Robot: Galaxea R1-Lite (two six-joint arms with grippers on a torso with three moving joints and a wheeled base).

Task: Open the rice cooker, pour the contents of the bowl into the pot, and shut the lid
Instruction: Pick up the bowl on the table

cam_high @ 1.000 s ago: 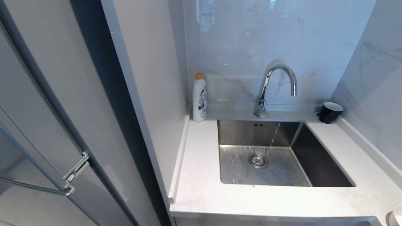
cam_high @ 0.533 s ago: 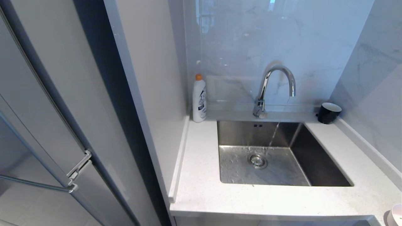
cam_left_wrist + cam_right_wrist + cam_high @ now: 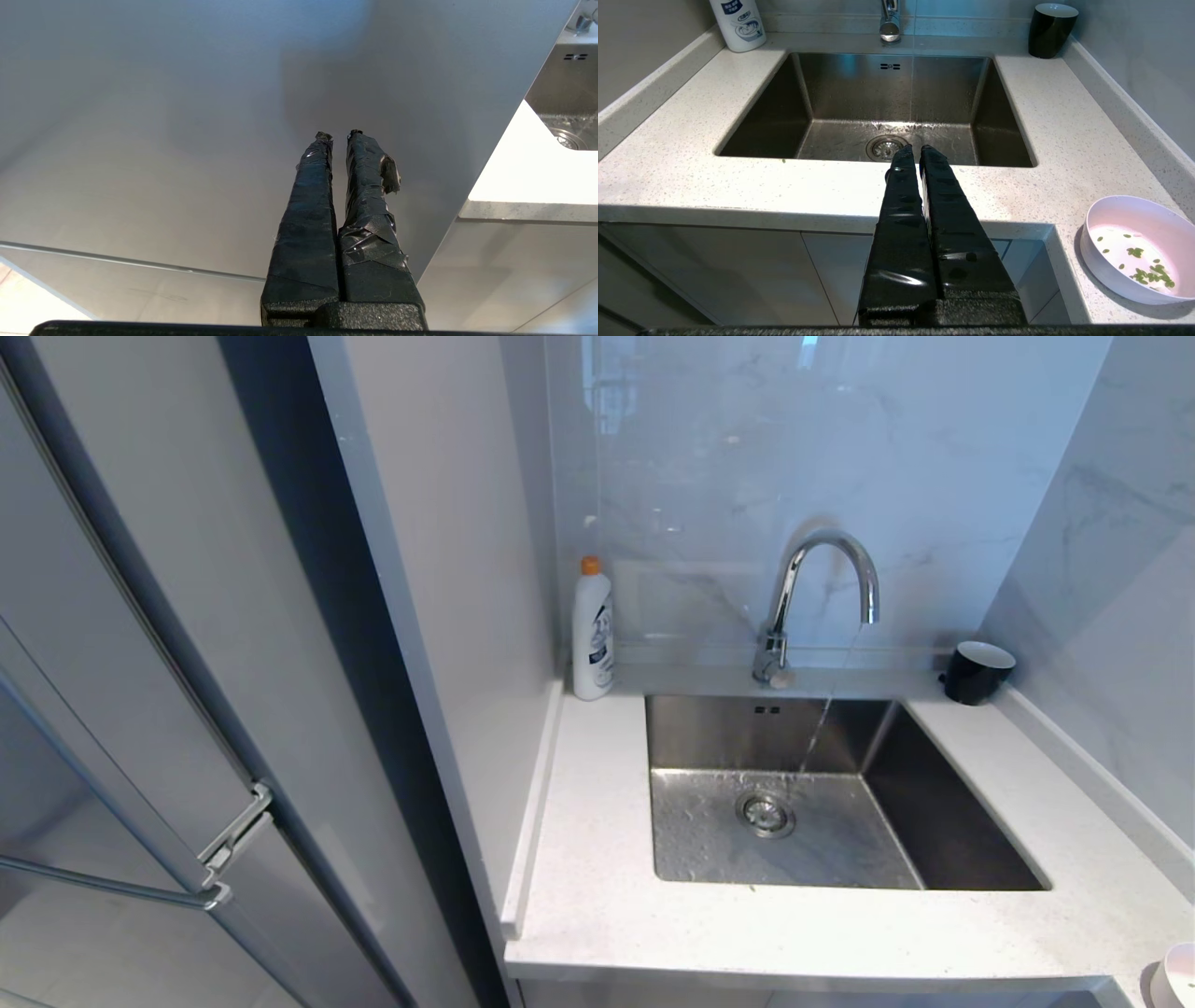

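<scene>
Both tools are pressed together and hold nothing; the right tool (image 3: 915, 148) hangs before the front edge of the desk (image 3: 1064, 126), its black-taped fingers pointing toward the steel sink (image 3: 999, 121); the left tool (image 3: 338, 135) faces a plain grey cabinet panel (image 3: 163, 116), its tips nearly touching. Neither arm shows in the head view. The bowl (image 3: 1139, 247) sits on the desk at about four o'clock from the sink, close to the front corner; it is small, round and shallow, pale pink outside and white inside; the contents (image 3: 1148, 270) are a few chopped green bits scattered over its whitish bottom. At the sink's twelve o'clock a chrome faucet (image 3: 822, 588) runs a thin stream; a white bottle (image 3: 593, 630) stands at ten o'clock, a black cup (image 3: 978, 670) at two o'clock.
</scene>
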